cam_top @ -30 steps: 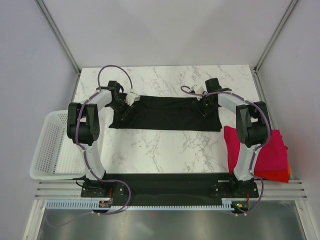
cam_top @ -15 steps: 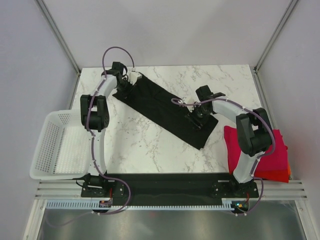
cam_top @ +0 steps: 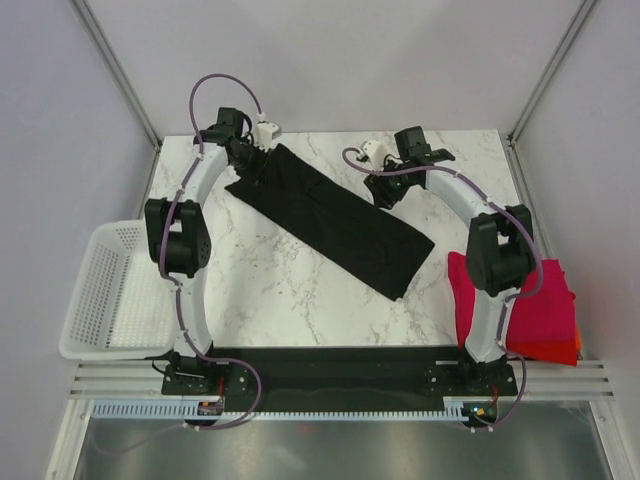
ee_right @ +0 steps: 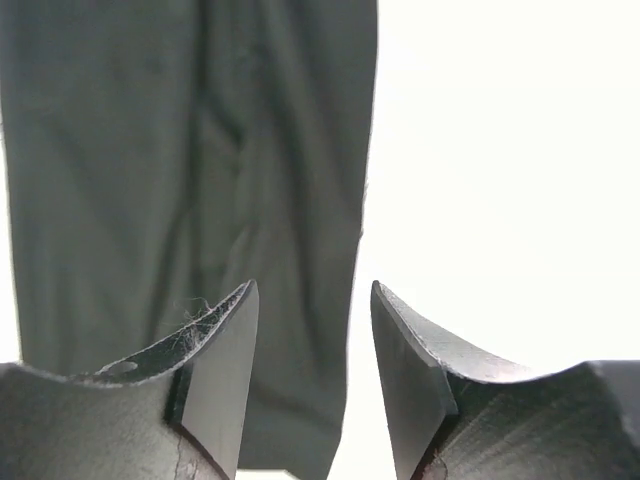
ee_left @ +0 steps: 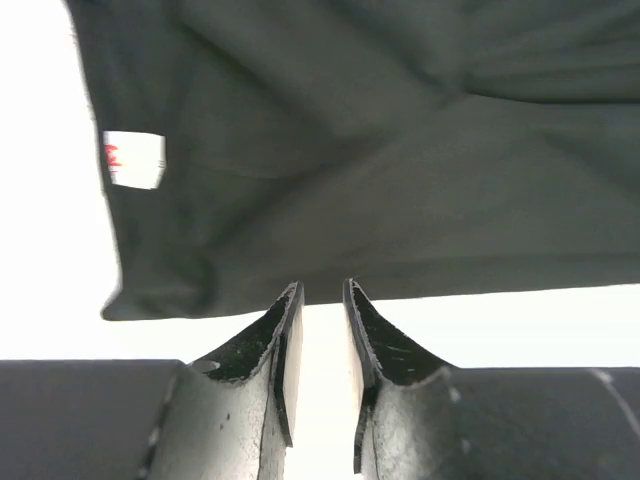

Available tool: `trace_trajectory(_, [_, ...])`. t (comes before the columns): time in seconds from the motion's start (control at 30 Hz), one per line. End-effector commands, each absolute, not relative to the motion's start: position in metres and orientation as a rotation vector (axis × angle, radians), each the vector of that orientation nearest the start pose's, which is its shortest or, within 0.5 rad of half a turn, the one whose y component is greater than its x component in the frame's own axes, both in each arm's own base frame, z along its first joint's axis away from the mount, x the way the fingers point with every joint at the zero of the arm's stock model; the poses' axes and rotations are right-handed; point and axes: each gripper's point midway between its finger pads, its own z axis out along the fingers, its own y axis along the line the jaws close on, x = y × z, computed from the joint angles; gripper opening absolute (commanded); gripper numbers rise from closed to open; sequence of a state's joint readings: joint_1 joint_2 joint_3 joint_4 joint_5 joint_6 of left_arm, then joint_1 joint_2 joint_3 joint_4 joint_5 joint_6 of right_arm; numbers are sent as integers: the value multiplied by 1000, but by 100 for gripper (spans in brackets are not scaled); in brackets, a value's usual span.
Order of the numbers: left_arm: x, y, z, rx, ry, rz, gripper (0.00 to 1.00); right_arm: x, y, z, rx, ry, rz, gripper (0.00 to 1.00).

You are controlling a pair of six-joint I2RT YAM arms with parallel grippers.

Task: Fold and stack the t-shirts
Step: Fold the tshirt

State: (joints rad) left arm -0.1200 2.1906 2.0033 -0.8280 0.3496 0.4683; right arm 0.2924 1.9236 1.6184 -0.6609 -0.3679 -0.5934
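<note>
The black t-shirt (cam_top: pixel 335 218), folded into a long strip, lies diagonally on the marble table (cam_top: pixel 300 300), from far left to middle right. My left gripper (cam_top: pixel 250 165) is at its far-left end. In the left wrist view its jaws stand a narrow gap apart (ee_left: pixel 320 292) with only bright table between them, at the shirt's edge (ee_left: pixel 350 150). My right gripper (cam_top: pixel 383 192) is open and empty by the strip's far side. In its wrist view it (ee_right: pixel 312 290) hovers over the shirt's edge (ee_right: pixel 180 150). A folded magenta-red shirt (cam_top: pixel 530 300) lies on an orange-red one (cam_top: pixel 555 350) at the right edge.
A white mesh basket (cam_top: pixel 100 290) stands at the table's left edge. A white label (ee_left: pixel 133 159) shows on the black shirt near its corner. Frame posts rise at the table's two back corners.
The black strip has swung from lying crosswise to lying diagonally. My left gripper moved to the far left with its end. My right gripper rose and moved back toward the far side.
</note>
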Motion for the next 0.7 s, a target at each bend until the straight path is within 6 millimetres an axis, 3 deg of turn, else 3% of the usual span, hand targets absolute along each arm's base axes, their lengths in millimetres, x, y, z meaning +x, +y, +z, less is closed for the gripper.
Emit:
trace_trajectory(0.0, [487, -127, 112, 717, 2449, -498, 29, 471, 185, 102, -1227, 2147, 333, 57])
trace_trajectory(0.03, [483, -131, 110, 708, 2454, -539, 28, 476, 186, 85, -1247, 2165, 335, 57])
trace_trajectory(0.07, [477, -136, 105, 693, 2475, -566, 28, 486, 189, 88, -1247, 2141, 328, 56])
trace_trajectory(0.1, [474, -141, 105, 695, 2478, -591, 27, 490, 191, 74, -1261, 2153, 335, 56])
trace_trajectory(0.23, [460, -154, 88, 696, 2524, -657, 27, 509, 199, 63, -1266, 2135, 342, 56])
trace_trajectory(0.27, [456, -157, 81, 699, 2544, -664, 27, 517, 201, 68, -1260, 2116, 334, 56])
trace_trajectory(0.4, [454, -160, 59, 718, 2586, -645, 27, 528, 199, 57, -1259, 2134, 298, 56])
trace_trajectory(0.53, [462, -162, 38, 730, 2617, -614, 27, 514, 186, 38, -1294, 2187, 256, 56])
trace_trajectory(0.57, [466, -164, 32, 729, 2624, -611, 27, 500, 181, 24, -1313, 2228, 264, 56])
trace_trajectory(0.6, [468, -164, 30, 730, 2628, -601, 27, 496, 179, 29, -1315, 2225, 256, 56])
trace_trajectory(0.67, [474, -165, 22, 731, 2633, -592, 27, 478, 169, 15, -1323, 2283, 250, 56])
